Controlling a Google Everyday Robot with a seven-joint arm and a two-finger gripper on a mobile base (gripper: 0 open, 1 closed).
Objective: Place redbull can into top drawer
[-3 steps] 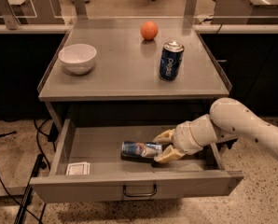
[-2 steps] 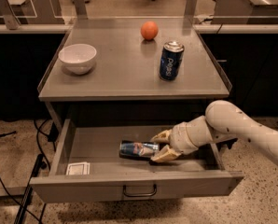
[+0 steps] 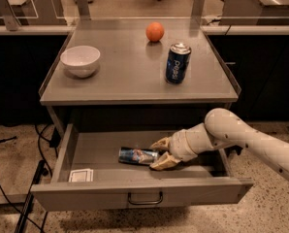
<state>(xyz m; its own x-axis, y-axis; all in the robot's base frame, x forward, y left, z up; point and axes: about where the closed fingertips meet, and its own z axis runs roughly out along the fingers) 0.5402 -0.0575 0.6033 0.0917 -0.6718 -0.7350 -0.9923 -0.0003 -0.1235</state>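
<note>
The redbull can [image 3: 136, 155], slim, blue and silver, lies on its side on the floor of the open top drawer [image 3: 144, 191], near the middle. My gripper [image 3: 159, 154] reaches into the drawer from the right and is shut on the can's right end, one finger behind it and one in front. The drawer is pulled out, with its curved pull handle [image 3: 145, 198] on the front panel.
On the table top [image 3: 125, 76] stand a white bowl [image 3: 80, 60] at the left, an orange [image 3: 154, 31] at the back and a dark-blue Pepsi can [image 3: 177, 63] at the right. A small white packet [image 3: 80, 175] lies in the drawer's front left corner.
My gripper and the redbull can have shifted a little to the left inside the drawer. Nothing on the table top has moved.
</note>
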